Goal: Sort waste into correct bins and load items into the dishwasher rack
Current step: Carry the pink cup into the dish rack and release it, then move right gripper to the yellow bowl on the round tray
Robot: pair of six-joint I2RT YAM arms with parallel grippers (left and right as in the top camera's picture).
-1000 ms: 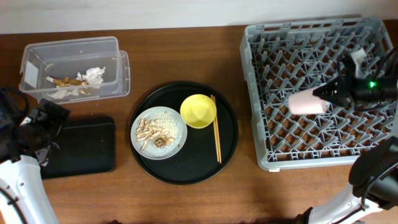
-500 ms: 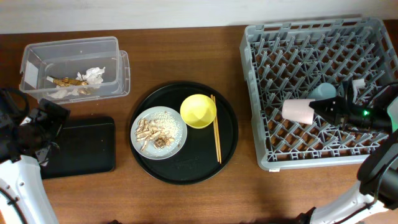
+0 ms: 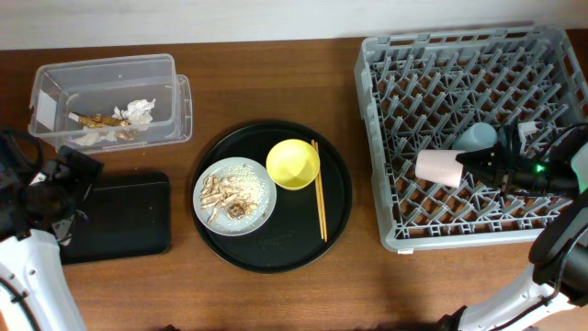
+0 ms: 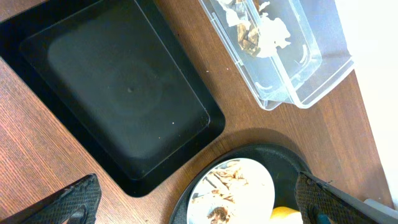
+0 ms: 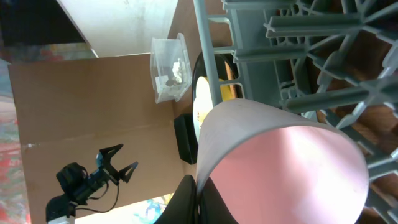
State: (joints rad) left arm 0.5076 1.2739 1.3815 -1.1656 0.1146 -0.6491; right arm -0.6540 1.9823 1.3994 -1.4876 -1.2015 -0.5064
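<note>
Pink cup lies on its side among the pegs of the dishwasher rack, toward the rack's side facing the round black tray. The right gripper pinches its rim. A light-blue cup sits in the rack just beside it. Well away from the rack, the left gripper hangs spread wide by the shallow black rectangular tray.

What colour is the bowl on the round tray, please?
Yellow bowl; clearest in the overhead view.
</note>
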